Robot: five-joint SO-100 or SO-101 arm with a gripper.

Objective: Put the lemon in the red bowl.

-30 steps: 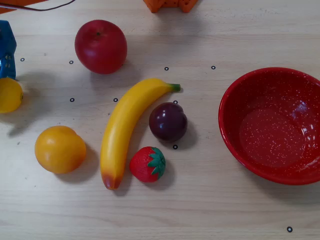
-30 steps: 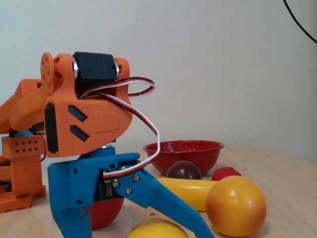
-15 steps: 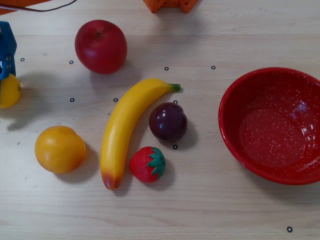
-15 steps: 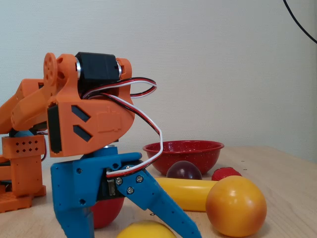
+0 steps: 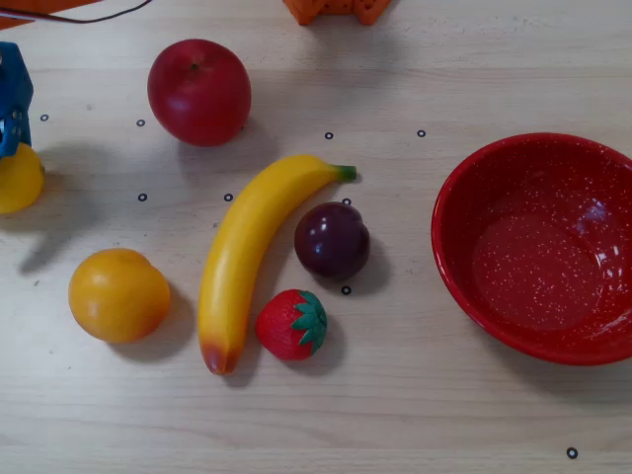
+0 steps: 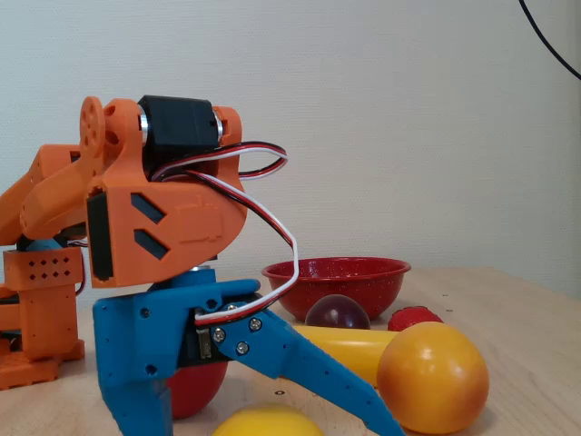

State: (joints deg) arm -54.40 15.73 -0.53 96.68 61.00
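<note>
The lemon (image 5: pixel 18 178) is a bright-yellow fruit at the far left edge of the overhead view, partly cut off. In the fixed view only its top (image 6: pixel 268 422) shows at the bottom edge. My blue gripper (image 6: pixel 265 411) is open and straddles the lemon, with one finger (image 6: pixel 136 400) to its left and the other finger (image 6: pixel 318 372) slanting down to its right. In the overhead view only a blue part of the gripper (image 5: pixel 12 99) shows, just above the lemon. The speckled red bowl (image 5: pixel 464 183) stands empty at the far right; it also shows in the fixed view (image 6: pixel 363 286).
Between lemon and bowl lie a red apple (image 5: pixel 198 91), an orange-yellow round fruit (image 5: pixel 118 294), a long banana (image 5: pixel 252 252), a dark plum (image 5: pixel 332 240) and a strawberry (image 5: pixel 293 324). The orange arm base (image 5: pixel 336 10) is at the top edge.
</note>
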